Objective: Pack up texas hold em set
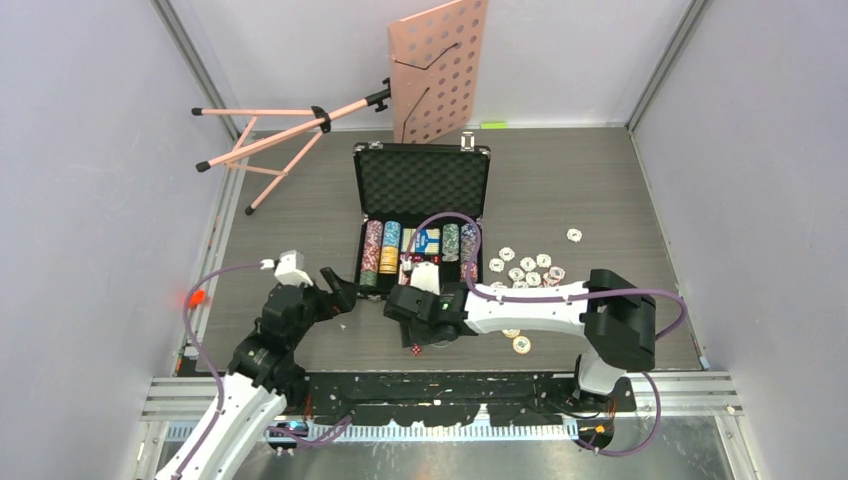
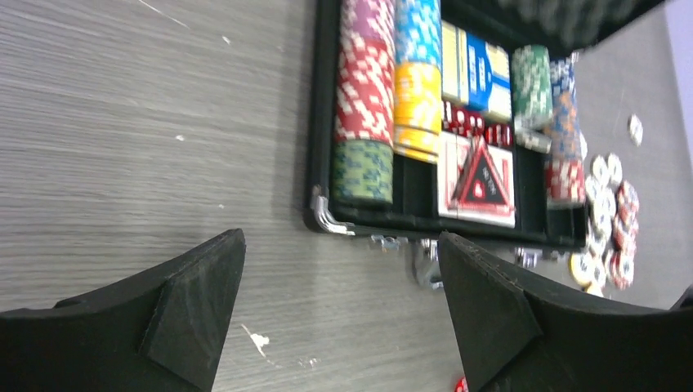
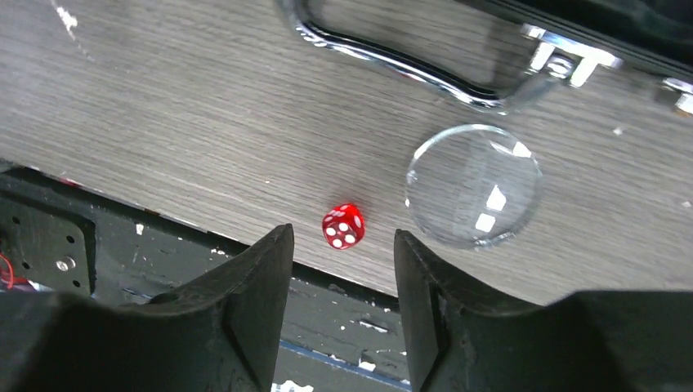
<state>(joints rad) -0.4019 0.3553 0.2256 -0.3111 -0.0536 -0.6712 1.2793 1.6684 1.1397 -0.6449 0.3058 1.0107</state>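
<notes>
"Red die [image 3: 343,226], where is it lying?"

"On the table [image 3: 163,106] by its near edge, between the fingers of my right gripper [image 3: 341,245]. They are standing partly apart, touching nothing. A clear disc [image 3: 474,184] is lying just right of it."

"And your left?"

"My left gripper [image 2: 341,241] is hanging wide open, empty, near the open case [image 1: 421,182]. Loose chips [image 1: 527,268] are lying to its right."

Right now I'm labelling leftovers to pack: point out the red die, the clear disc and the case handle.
red die [image 3: 343,226]: right wrist view, pipped face.
clear disc [image 3: 474,186]: right wrist view, centre.
case handle [image 3: 392,65]: right wrist view, mid-bar.
</notes>
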